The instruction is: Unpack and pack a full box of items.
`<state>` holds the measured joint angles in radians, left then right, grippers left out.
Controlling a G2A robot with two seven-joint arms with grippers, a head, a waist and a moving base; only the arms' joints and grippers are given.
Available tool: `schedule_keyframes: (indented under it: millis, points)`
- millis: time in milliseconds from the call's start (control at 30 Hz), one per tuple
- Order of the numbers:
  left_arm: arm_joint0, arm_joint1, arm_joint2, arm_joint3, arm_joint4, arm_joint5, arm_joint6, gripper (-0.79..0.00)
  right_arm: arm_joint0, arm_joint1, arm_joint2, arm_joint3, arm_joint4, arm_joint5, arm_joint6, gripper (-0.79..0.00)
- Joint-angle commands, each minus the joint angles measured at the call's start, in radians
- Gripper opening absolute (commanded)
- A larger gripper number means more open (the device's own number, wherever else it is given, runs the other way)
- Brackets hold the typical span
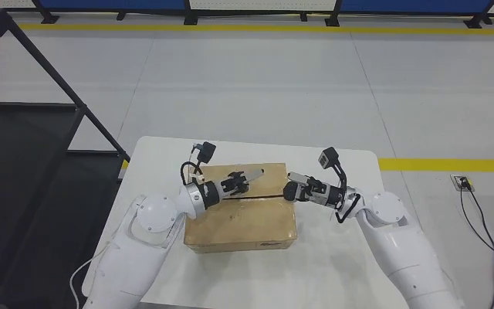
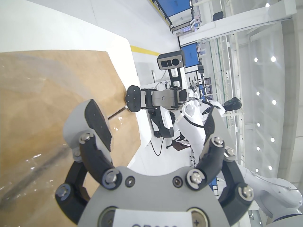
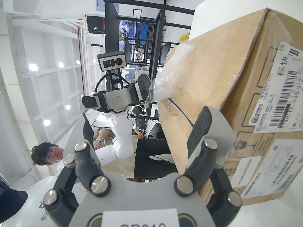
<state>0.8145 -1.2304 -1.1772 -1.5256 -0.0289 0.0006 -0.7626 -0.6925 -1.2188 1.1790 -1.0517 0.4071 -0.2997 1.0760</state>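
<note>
A closed brown cardboard box (image 1: 239, 220) (image 2: 47, 95) (image 3: 213, 72) lies mid-table, a dark seam (image 1: 258, 198) running along its top. A strip of clear tape (image 1: 251, 176) (image 3: 165, 79) curls up off the box top, right beside a pad of my left gripper. That left gripper (image 1: 235, 184) (image 2: 153, 128) (image 3: 116, 95) hovers over the far half of the box's top, open, nothing between its fingers. At the box's right end my right gripper (image 1: 292, 189) (image 3: 142, 131) (image 2: 157, 98) is open, level with the seam's end. Printed labels (image 3: 279, 102) cover the box's right side.
The white table (image 1: 332, 255) has bare room to the right of and in front of the box. A black metal frame (image 1: 46, 100) stands off the table's left side. A yellow line (image 1: 432, 164) marks the floor beyond the table.
</note>
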Motion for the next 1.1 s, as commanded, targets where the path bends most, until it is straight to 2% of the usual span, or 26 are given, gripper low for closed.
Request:
schedule_keyframes:
  millis: [0, 267, 733, 900, 1067]
  points:
    - [0.009, 0.003, -0.024, 0.001, -0.05, 0.022, -0.024, 0.0, 0.002, 0.0, -0.001, 0.002, 0.001, -0.001, 0.001, 0.0]
    - [0.01, 0.019, -0.1, 0.023, -0.195, 0.114, -0.174, 0.0, 0.009, 0.002, 0.0, 0.013, 0.006, -0.003, 0.01, 0.0]
    - [0.026, 0.027, -0.151, 0.017, -0.215, 0.126, -0.022, 0.0, 0.026, 0.002, -0.007, 0.037, 0.017, -0.003, 0.018, 0.0]
    - [-0.008, 0.022, -0.119, 0.065, -0.204, 0.125, 0.013, 0.0, 0.034, 0.001, -0.011, 0.052, 0.025, -0.009, 0.02, 0.0]
    - [-0.075, 0.005, -0.039, 0.135, -0.211, 0.134, 0.033, 0.0, 0.036, 0.001, -0.008, 0.069, 0.037, -0.021, 0.025, 0.0]
